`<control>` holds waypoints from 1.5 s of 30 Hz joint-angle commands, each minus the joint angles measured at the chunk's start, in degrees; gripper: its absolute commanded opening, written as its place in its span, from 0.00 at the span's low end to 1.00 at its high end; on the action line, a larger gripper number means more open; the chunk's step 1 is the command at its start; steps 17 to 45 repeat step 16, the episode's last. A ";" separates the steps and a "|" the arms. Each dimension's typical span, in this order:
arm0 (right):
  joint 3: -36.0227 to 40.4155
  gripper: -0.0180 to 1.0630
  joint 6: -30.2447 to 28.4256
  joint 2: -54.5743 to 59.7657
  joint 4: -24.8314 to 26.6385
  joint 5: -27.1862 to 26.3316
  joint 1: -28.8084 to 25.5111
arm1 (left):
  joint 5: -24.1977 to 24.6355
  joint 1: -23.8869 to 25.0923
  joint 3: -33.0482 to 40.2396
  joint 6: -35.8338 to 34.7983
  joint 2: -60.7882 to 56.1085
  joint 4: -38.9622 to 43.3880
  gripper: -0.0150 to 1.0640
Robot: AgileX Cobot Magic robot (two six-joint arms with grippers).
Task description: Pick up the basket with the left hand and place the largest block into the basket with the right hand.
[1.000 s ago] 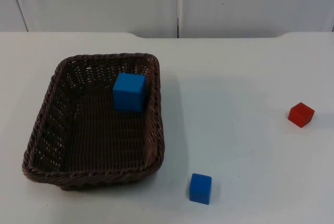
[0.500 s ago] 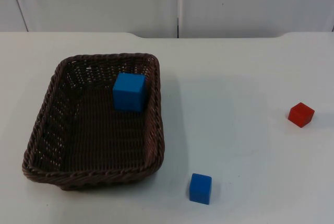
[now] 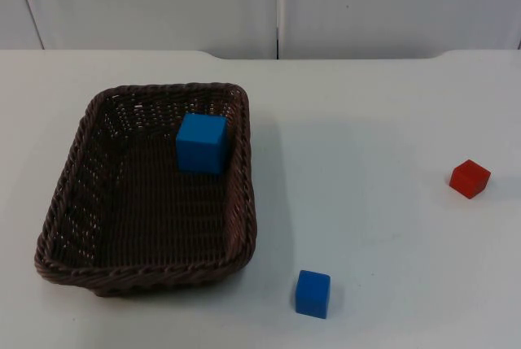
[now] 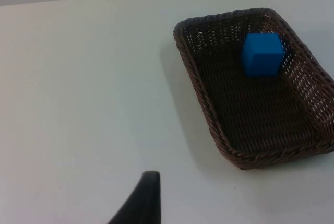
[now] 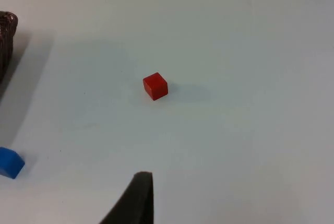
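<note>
A dark brown wicker basket [image 3: 146, 274] rests on the white table at the left. The large blue block [image 3: 201, 143] stands inside it, against the far right wall. The left wrist view shows the same basket [image 4: 195, 72] with the block [image 4: 262, 54] in it. My left gripper [image 4: 141, 203] hangs over bare table, well apart from the basket. My right gripper [image 5: 136, 200] hangs over bare table, short of the small red block [image 5: 155, 86]. Neither gripper holds anything that I can see.
A small blue block [image 3: 313, 294] lies near the front edge, right of the basket, and also shows in the right wrist view [image 5: 9, 162]. The red block [image 3: 470, 179] sits at the far right. The grey partition wall [image 3: 277, 3] closes the back.
</note>
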 commanded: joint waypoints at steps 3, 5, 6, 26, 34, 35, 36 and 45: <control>0.13 0.99 -0.17 -0.16 -0.26 -0.25 -0.44 | 0.16 0.15 0.35 -0.55 -0.20 0.14 0.99; 0.13 0.99 -0.17 -0.16 -0.26 -0.25 -0.44 | 0.16 0.15 0.35 -0.55 -0.20 0.14 0.99; 0.13 0.99 -0.17 -0.16 -0.26 -0.25 -0.44 | 0.16 0.15 0.35 -0.55 -0.20 0.14 0.99; 0.13 0.99 -0.17 -0.16 -0.15 -0.25 -0.42 | 0.16 5.97 0.35 -0.55 -0.20 0.57 0.99; 0.13 0.99 -0.17 -0.16 -0.15 -0.25 -0.42 | 0.16 5.97 0.35 -0.55 -0.20 0.57 0.99; 0.13 0.99 -0.17 -0.16 -0.15 -0.25 -0.42 | 0.16 5.97 0.35 -0.55 -0.20 0.57 0.99; 0.13 0.99 -0.17 -0.16 -0.15 -0.25 -0.42 | 0.16 5.97 0.35 -0.55 -0.20 0.57 0.99; 0.13 0.99 -0.17 -0.16 -0.15 -0.25 -0.42 | 0.16 5.97 0.35 -0.55 -0.20 0.57 0.99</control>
